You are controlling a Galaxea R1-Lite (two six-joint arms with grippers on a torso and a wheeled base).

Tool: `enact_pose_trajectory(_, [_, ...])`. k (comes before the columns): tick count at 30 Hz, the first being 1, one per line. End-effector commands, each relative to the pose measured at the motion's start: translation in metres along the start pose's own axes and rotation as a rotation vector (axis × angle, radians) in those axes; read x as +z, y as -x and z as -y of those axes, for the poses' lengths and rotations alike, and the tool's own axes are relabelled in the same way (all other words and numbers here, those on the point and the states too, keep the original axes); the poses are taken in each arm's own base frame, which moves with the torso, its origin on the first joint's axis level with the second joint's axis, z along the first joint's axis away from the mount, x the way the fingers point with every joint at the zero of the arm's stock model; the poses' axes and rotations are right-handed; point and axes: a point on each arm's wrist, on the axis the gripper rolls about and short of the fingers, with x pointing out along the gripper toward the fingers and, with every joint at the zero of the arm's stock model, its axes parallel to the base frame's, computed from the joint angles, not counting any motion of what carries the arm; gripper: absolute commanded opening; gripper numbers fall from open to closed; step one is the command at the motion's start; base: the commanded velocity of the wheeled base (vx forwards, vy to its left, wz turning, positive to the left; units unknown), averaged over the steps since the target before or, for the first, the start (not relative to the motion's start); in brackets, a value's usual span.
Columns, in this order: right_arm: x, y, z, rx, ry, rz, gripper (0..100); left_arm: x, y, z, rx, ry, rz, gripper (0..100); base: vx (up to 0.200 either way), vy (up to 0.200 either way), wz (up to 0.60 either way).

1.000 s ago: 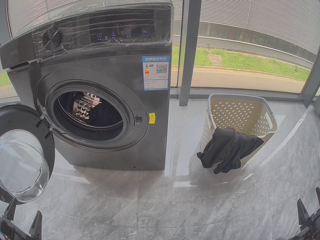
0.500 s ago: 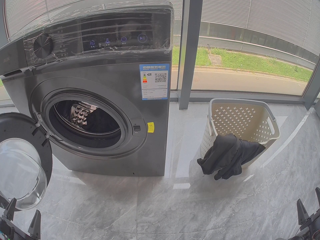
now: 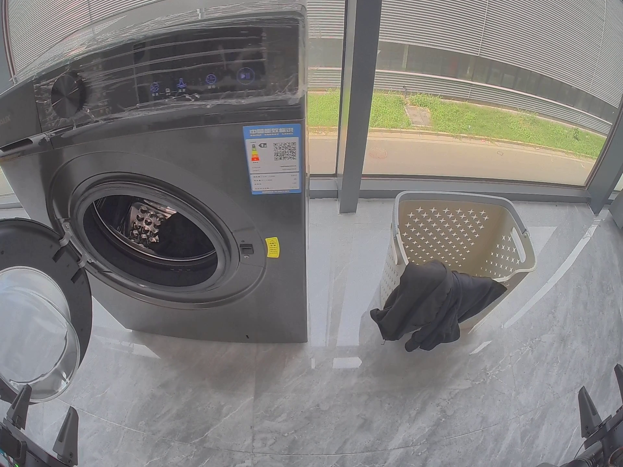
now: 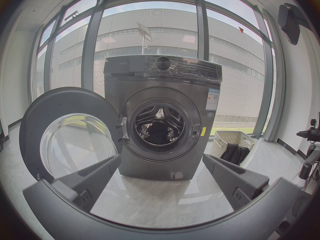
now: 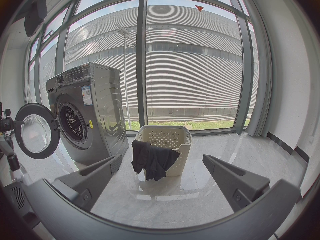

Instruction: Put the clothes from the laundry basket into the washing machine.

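Two grippers are mine, and both are spread wide with nothing in them. My left gripper [image 4: 161, 158] hangs low in front of the washing machine [image 3: 195, 163], near its round door [image 3: 39, 319], which is swung wide open. My right gripper [image 5: 161, 157] hangs low, facing the laundry basket [image 3: 454, 199]. The basket stands on the floor [image 3: 324, 403] near the machine, on its right. Dark clothes [image 3: 428, 306] hang over the basket's front edge. The machine's front has a blue and white sticker [image 3: 272, 158] with a square code, and a small yellow sticker [image 3: 272, 247]. The words are too small to read.
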Motion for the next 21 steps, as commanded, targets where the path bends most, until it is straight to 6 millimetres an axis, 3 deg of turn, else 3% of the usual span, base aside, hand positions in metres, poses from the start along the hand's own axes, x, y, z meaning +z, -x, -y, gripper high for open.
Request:
enact_pose_trajectory(1, [-0.0049, -0.001, 0.0, 0.0, 0.0, -0.013, 100, -0.0016, 0.0008, -0.0002, 0.003, 0.004, 0.012, 100, 0.0, 0.0, 0.0])
enact_pose_trajectory(6, [-0.0049, -0.001, 0.0, 0.0, 0.0, -0.013, 100, -0.0016, 0.0008, -0.0003, 0.007, 0.007, 0.012, 100, 0.0, 0.0, 0.0])
enact_pose_trajectory(15, [-0.0049, -0.001, 0.0, 0.0, 0.0, -0.013, 100, -0.0024, 0.0009, -0.0016, 0.069, -0.063, 0.005, 100, 0.0, -0.2, 0.0])
enact_pose_trajectory(21, [-0.0049, -0.001, 0.0, 0.0, 0.0, -0.013, 100, -0.0025, 0.0007, -0.0031, 0.137, -0.106, 0.01, 100, 0.0, 0.0, 0.0])
